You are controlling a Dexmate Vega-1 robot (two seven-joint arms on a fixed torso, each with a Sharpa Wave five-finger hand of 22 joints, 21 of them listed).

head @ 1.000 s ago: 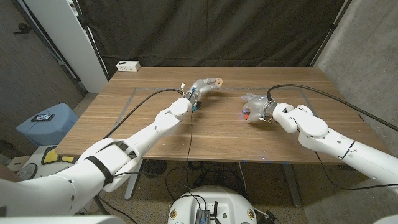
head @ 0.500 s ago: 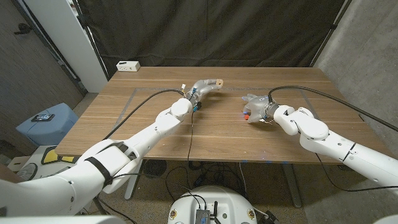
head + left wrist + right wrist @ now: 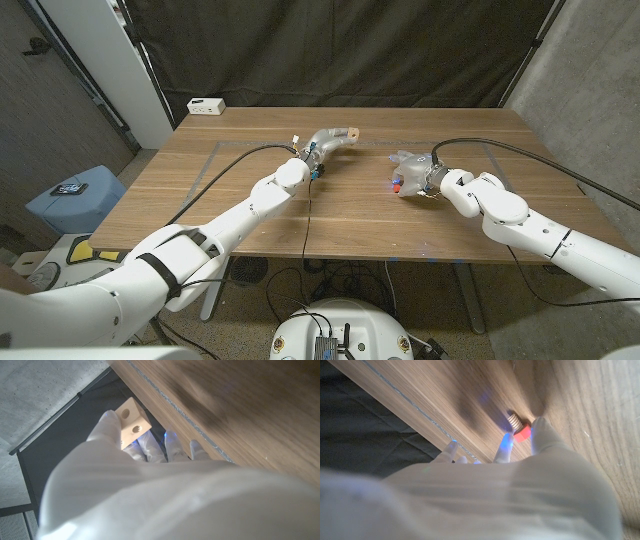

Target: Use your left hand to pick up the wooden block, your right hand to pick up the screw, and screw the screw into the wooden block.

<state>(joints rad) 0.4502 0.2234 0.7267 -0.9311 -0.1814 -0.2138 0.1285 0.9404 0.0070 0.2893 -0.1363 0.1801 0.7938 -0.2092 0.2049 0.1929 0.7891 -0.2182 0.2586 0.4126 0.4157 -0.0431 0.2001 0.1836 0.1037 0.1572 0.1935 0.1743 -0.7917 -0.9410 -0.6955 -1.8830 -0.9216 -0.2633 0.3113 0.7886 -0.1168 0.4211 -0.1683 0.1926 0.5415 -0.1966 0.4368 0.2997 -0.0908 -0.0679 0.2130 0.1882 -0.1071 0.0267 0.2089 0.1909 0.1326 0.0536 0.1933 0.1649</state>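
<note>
Head view: left hand was out over the wooden table, toward the far middle, fingers wrapped around the wooden block, which poked out at the fingertips. Block looked lifted off the tabletop, though contact with the surface could not be told for sure. Right hand sat over the table's right half, well apart from the left hand, fingers open at the screw; only a bit of red showed under the hand, close to the tabletop. A black cable ran along each arm. A small white box sat at the far left corner of the table. A blue bin stood on the floor beside the table's left edge.

Left wrist view: left hand held the wooden block between thumb and fingers; the block was pale, with round holes showing on two faces. Wood-grain table edge ran past it.

Right wrist view: right hand had its fingers open at the screw, red head against the fingertips, threaded shank pointing away toward the table surface. Whether the screw tip touched the wood could not be told.
</note>
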